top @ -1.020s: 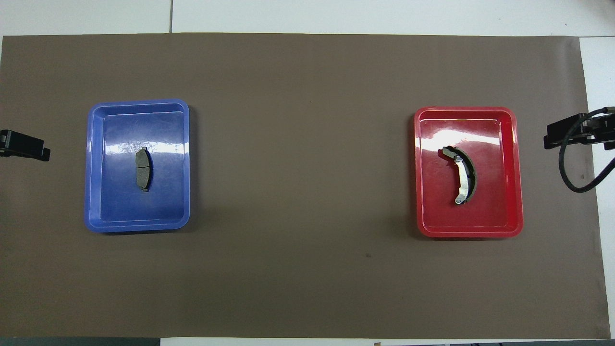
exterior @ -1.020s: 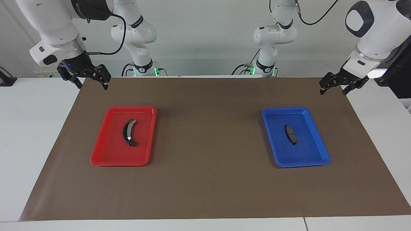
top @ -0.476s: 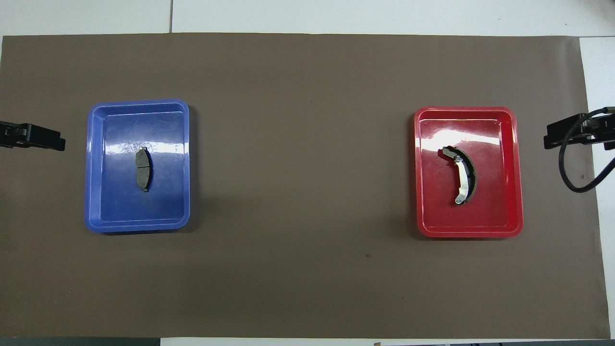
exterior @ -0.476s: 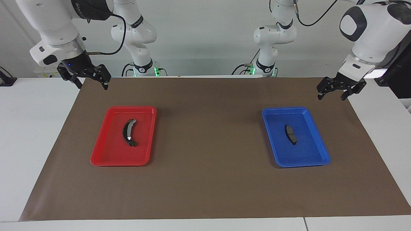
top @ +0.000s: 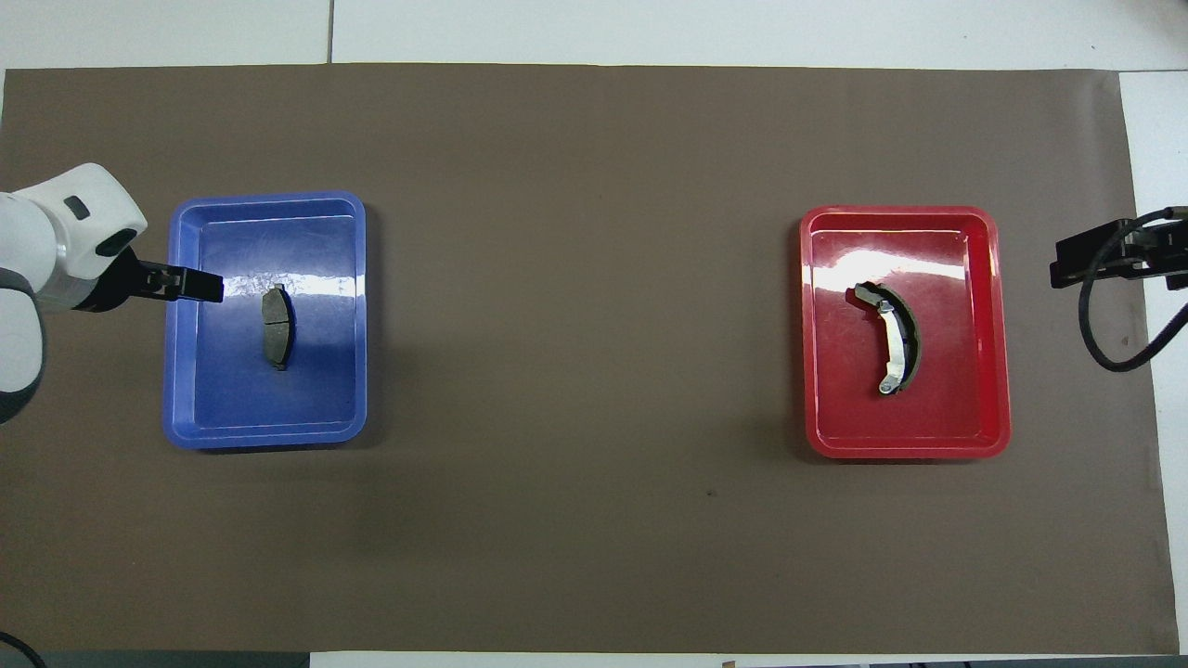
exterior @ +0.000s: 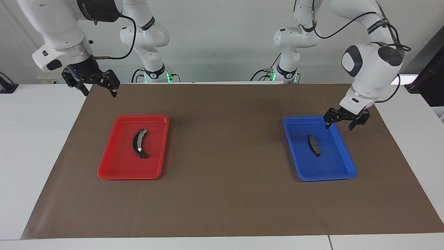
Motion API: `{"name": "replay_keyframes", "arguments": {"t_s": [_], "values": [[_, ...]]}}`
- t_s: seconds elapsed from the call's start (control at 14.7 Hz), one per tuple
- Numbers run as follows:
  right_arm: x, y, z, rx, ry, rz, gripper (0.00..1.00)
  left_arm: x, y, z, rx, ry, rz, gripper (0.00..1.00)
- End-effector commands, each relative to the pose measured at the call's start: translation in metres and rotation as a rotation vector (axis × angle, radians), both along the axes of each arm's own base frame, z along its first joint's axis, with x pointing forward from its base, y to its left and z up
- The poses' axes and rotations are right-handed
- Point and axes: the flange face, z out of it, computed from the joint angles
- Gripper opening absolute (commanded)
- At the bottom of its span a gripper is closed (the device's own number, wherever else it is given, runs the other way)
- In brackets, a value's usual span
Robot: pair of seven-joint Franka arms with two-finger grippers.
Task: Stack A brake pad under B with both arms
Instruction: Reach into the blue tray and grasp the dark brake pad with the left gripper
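Observation:
The A brake pad [exterior: 314,145], short and dark grey with a centre groove, lies in the blue tray [exterior: 301,119]; it also shows in the overhead view [top: 276,327]. B [exterior: 139,143], the long black crescent with a silvery inner strip, lies in the red tray [exterior: 142,117] and shows in the overhead view too [top: 893,339]. My left gripper [exterior: 339,127] is open and empty. It hangs above the blue tray's rim [top: 269,199] at the left arm's end, apart from the pad. My right gripper [exterior: 100,94] is open and empty, and waits over the mat's edge at the right arm's end.
A brown mat [exterior: 222,194] covers the table under both trays. The trays stand wide apart, with bare mat between them. A black cable [top: 1109,343] hangs by the right gripper.
My left arm has swung in and come down from over the mat's edge to over the blue tray's rim. The right arm, the trays and both parts have not moved.

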Motion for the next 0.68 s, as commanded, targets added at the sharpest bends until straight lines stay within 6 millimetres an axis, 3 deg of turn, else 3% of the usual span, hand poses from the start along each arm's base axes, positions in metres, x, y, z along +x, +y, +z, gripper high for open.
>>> {"name": "replay_keyframes", "arguments": {"t_s": [0.0,0.27,0.41,0.54,0.61], "values": [[-0.003,-0.003,-0.001,-0.002,-0.012,0.012,1.00,-0.009,-0.010,-0.051,-0.007,-0.009,0.018,0.99],[-0.003,-0.003,-0.001,-0.002,-0.012,0.012,1.00,-0.013,-0.019,-0.110,-0.011,-0.041,0.040,0.99],[-0.004,-0.003,-0.001,-0.002,-0.014,0.012,1.00,-0.018,-0.018,-0.123,-0.009,-0.026,0.042,0.99],[-0.003,-0.003,-0.002,-0.002,-0.011,0.013,1.00,-0.024,-0.018,-0.136,-0.009,-0.003,0.045,0.89],[-0.003,-0.003,-0.001,-0.002,-0.012,0.014,1.00,-0.025,-0.018,-0.141,-0.007,0.008,0.047,0.73]]}}
